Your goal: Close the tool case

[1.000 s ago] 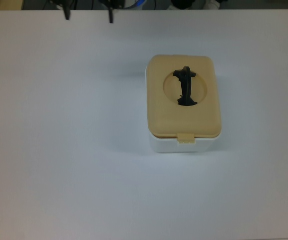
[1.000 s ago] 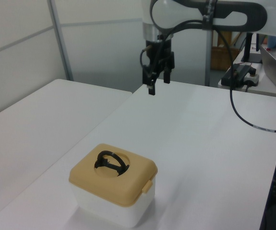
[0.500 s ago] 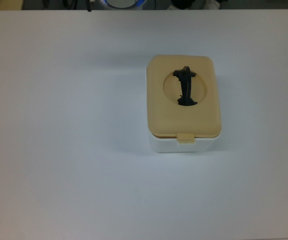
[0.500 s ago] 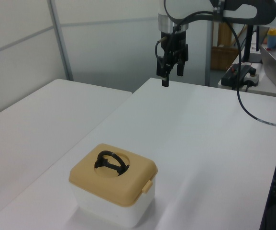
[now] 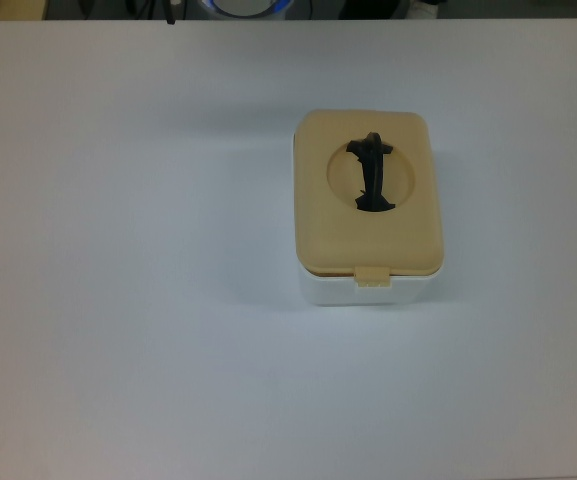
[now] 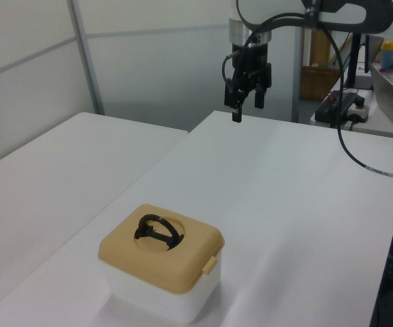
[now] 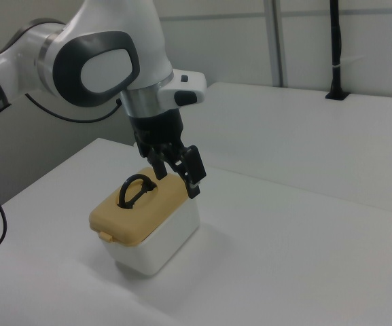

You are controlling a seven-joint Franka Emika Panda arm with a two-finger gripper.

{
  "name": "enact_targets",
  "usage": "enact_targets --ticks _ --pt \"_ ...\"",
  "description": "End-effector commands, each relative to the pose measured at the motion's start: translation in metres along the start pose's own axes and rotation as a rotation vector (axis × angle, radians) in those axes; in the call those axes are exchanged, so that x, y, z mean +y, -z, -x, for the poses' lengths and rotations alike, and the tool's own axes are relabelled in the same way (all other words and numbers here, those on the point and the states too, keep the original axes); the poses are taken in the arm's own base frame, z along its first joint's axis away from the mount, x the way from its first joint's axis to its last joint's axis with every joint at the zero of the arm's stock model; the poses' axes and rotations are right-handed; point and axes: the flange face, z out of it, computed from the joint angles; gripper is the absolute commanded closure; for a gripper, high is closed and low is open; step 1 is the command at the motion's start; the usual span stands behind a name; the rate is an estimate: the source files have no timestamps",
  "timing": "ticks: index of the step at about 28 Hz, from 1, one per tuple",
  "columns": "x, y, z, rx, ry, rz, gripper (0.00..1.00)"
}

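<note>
Resting flush on case [image 6: 162, 272], lid [image 5: 368, 195]; latch [image 5: 373, 277] seating unconfirmed. Gripper [image 6: 245, 105] spread, empty, well apart. Risk: lid left unlatched.

Tool case [image 5: 368, 285]: white box, rounded corners, on table. Tan lid [image 5: 368, 235] seated flat on top; black handle [image 5: 372, 172] in round recess.

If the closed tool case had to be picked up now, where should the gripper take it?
Probably the black handle, from straight above. It arches upright out of the lid's round recess, clear on both sides, whereas the tool case looks too wide for the gripper.
</note>
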Motion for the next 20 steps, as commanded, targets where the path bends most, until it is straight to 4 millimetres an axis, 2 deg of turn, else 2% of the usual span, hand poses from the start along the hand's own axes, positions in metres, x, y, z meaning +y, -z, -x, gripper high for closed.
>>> enact_targets --ticks 1,9,14,20 --pt "0.003 -0.002 0.004 -0.003 -0.005 -0.012 0.00" --pt "0.004 -0.002 0.000 0.017 0.015 -0.007 0.00" --pt "0.001 -0.010 -0.004 0.008 0.019 -0.007 0.00" --pt "0.007 -0.010 -0.005 0.008 0.010 0.003 0.00"
